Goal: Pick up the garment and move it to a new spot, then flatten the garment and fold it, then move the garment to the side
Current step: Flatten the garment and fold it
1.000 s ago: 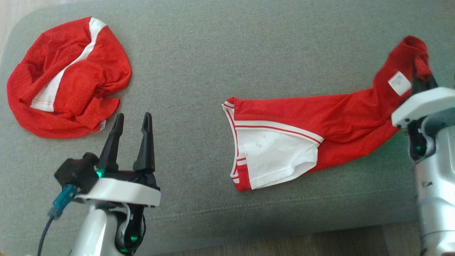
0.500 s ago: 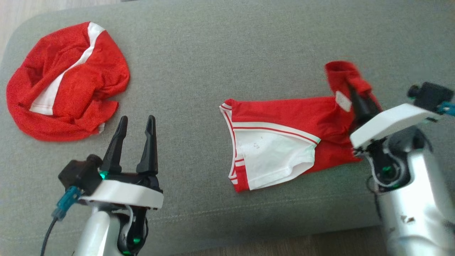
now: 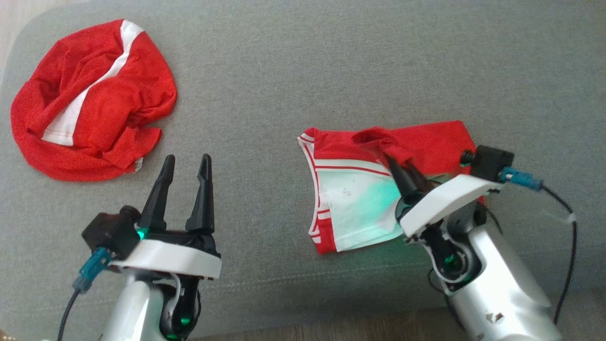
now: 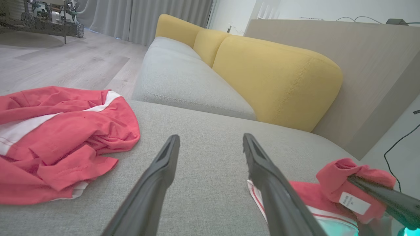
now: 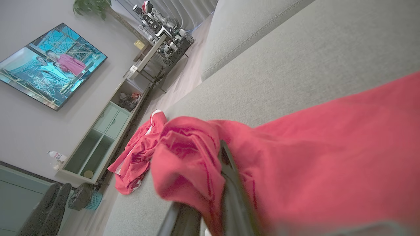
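The garment, red with a white panel and striped trim, lies on the grey sofa seat right of centre. My right gripper is shut on its red end, which is lifted and drawn back over the rest of the cloth. In the right wrist view the red fabric bunches over the gripper. The left wrist view shows that pinched end with its white label. My left gripper stands open and empty over bare cushion, left of the garment; its fingers spread wide in its own view.
A second red and white garment lies crumpled at the seat's far left. Yellow back cushions stand beyond the seat. The seat's front edge and wooden floor run along the bottom.
My right gripper has swung left with the garment's red end, doubling it over the body. The left arm has barely moved; the camera shifted slightly.
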`<state>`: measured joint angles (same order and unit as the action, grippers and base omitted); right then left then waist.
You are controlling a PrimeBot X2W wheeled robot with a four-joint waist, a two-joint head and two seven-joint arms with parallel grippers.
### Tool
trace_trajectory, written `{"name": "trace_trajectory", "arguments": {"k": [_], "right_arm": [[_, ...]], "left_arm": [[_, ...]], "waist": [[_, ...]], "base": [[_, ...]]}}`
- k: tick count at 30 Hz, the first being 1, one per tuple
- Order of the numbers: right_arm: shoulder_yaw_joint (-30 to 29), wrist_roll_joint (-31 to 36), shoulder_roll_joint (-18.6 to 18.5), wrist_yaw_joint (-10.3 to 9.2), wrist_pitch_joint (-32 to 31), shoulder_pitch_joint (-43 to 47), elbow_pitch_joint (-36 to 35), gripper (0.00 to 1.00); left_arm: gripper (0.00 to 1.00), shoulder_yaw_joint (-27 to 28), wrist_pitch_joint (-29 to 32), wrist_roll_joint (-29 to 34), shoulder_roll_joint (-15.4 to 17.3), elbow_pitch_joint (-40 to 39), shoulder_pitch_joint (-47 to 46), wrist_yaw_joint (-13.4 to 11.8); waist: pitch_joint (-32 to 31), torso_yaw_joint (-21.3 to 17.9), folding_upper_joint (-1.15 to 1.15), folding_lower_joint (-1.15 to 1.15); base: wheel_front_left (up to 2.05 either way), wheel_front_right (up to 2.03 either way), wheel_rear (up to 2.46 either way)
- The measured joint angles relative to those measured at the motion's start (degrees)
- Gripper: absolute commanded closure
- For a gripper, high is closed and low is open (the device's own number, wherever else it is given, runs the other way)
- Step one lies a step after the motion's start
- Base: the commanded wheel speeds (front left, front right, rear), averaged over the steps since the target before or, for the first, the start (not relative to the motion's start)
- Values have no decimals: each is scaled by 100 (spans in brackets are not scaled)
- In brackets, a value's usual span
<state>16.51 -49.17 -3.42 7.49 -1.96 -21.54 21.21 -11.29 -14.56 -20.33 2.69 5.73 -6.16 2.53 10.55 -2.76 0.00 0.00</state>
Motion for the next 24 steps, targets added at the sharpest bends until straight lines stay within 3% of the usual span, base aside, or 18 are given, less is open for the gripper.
{"name": "trace_trajectory", "arguments": {"k": [16,18,24], "right_arm": [[1369,-791,-13,0,1198,-460,1089,100],[1467,-861,-13,0,1302,-561,1238,0],[1817,-1114,-22,0,1399,-638,1448,0]], "left_arm": [[0,-93,0,-60,0,47,-63,-5],[0,-96,0,-60,0,56,-71,-10],[0,-88,0,-103,0,92,-98,-45]], "waist": [[204,233,0,0],[209,241,0,0],[191,202,0,0]], "base": [[0,0,0],[0,0,0],[0,0,0]]}}
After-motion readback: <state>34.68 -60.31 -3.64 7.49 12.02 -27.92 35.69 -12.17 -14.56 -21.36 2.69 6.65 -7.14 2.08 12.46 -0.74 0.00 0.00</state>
